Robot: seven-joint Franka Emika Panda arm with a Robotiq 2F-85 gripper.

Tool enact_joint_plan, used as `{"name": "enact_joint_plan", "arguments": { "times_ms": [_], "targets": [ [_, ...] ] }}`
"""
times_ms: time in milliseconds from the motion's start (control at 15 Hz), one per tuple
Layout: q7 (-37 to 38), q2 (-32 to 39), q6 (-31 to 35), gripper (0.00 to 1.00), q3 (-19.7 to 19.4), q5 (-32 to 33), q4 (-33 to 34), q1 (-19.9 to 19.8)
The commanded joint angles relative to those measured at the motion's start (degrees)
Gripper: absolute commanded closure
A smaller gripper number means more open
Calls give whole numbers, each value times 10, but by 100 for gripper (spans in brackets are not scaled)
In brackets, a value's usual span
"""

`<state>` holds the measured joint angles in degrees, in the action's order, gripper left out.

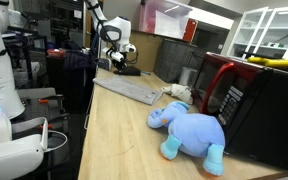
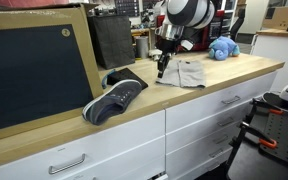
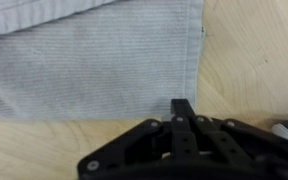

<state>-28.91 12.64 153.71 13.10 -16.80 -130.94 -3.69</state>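
Observation:
A grey cloth (image 3: 94,60) lies flat on the wooden counter (image 3: 254,60); it also shows in both exterior views (image 1: 134,88) (image 2: 187,72). My gripper (image 3: 184,106) is shut, its two fingers pressed together, with the tips at the cloth's near corner. Whether any fabric is pinched between them I cannot tell. In both exterior views the gripper (image 1: 117,60) (image 2: 162,70) points down at the counter by the cloth's edge.
A blue plush elephant (image 1: 189,128) (image 2: 222,47) lies beyond the cloth, next to a red and black microwave (image 1: 249,95). A dark sneaker (image 2: 114,98) sits on the counter near a cardboard box with a dark panel (image 2: 34,70). Drawers (image 2: 199,110) run below.

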Motion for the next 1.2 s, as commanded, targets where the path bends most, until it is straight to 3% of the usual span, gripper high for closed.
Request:
{"name": "enact_joint_plan", "arguments": {
  "times_ms": [0, 200, 467, 867, 1133],
  "targets": [
    [-77, -53, -64, 100, -11, -39, -23, -37],
    [-104, -88, -133, 100, -53, -45, -42, -46],
    [-84, -90, -123, 100, -109, -40, -28, -42],
    [58, -50, -60, 100, -134, 4, -3, -27],
    [149, -70, -116, 100, -144, 74, -19, -21]
  ]
}}
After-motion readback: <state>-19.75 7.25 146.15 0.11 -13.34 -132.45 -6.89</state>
